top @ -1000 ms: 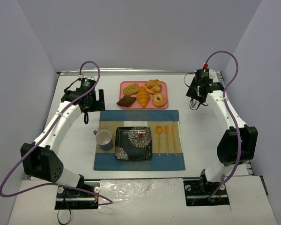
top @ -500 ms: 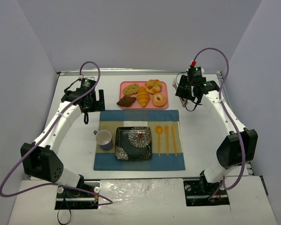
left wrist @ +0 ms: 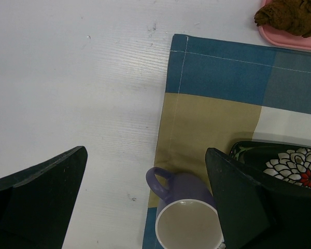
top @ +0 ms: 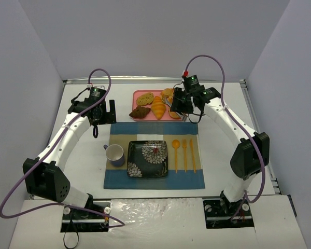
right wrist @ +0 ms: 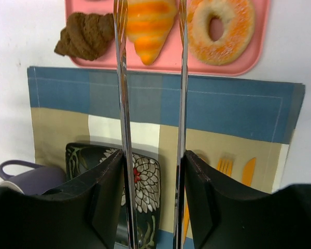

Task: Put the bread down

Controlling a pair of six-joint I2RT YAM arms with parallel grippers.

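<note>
The bread, a golden-orange croissant, lies on the pink tray at the back. In the right wrist view the croissant sits between the tips of metal tongs. My right gripper is shut on the tongs, one blade against each finger, the blades apart. In the top view my right gripper hovers over the tray's right half. My left gripper is open and empty left of the tray; its view looks down at the table and mat edge.
On the tray are a cookie, a brown twisted pastry, a knotted bun and a glazed donut. A checked placemat holds a flowered black plate, a purple mug and an orange spoon, fork and knife.
My right arm has swung left from the table's right side to over the tray, bringing the tongs around the croissant. The left arm has not moved.
</note>
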